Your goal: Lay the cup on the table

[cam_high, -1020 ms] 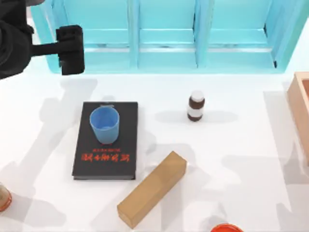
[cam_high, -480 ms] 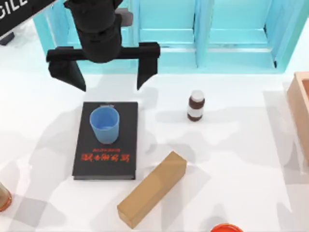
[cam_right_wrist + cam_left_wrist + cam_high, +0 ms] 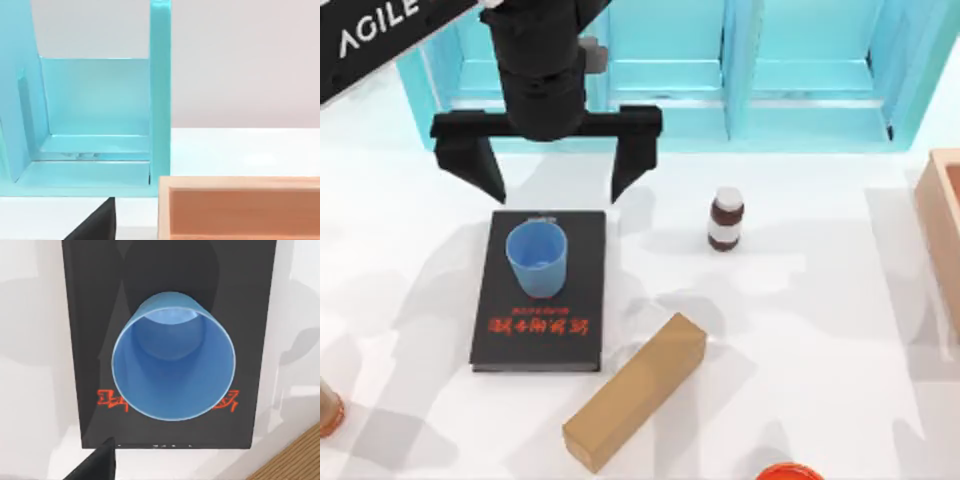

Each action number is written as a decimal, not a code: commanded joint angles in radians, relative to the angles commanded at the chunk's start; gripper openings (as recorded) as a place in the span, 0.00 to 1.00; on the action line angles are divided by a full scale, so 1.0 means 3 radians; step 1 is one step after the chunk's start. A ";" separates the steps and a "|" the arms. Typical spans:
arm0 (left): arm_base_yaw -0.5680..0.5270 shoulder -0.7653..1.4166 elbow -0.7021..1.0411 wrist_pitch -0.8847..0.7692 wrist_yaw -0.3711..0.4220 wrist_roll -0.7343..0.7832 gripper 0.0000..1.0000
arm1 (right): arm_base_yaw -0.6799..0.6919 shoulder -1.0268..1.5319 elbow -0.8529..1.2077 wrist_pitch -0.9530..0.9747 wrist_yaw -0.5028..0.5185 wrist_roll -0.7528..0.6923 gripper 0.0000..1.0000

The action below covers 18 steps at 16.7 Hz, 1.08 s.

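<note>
The light-blue cup (image 3: 537, 258) stands upright, rim up, on the far half of a black book (image 3: 540, 325) that lies on the white table (image 3: 800, 330). My left gripper (image 3: 557, 193) hangs open and wide, above the book's far edge just behind the cup, touching nothing. In the left wrist view I look straight down into the cup (image 3: 173, 357) on the book (image 3: 85, 315), with one dark fingertip (image 3: 102, 464) at the picture's edge. The right arm is parked by the shelf's right end; a dark part of its gripper (image 3: 97, 222) shows in the right wrist view.
A brown bottle (image 3: 726, 219) with a white cap stands right of the book. A long tan block (image 3: 635, 390) lies diagonally in front. The turquoise shelf (image 3: 670, 100) runs along the back. A wooden box (image 3: 945, 230) sits at the right edge, an orange object (image 3: 788, 472) at the front.
My left arm swung in from the far left to above the book's far edge and came slightly forward, fingers spread wide. The cup and book have not moved.
</note>
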 joint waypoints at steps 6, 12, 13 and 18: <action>-0.0046 0.0017 -0.0494 0.0497 -0.0002 -0.0031 1.00 | 0.0000 0.0000 0.0000 0.0000 0.0000 0.0000 1.00; -0.0010 0.0116 -0.1129 0.1242 -0.0002 0.0005 1.00 | 0.0000 0.0000 0.0000 0.0000 0.0000 0.0000 1.00; -0.0005 0.0119 -0.1142 0.1257 -0.0002 0.0010 1.00 | 0.0000 0.0000 0.0000 0.0000 0.0000 0.0000 1.00; -0.0005 0.0119 -0.1142 0.1257 -0.0002 0.0010 0.85 | 0.0000 0.0000 0.0000 0.0000 0.0000 0.0000 1.00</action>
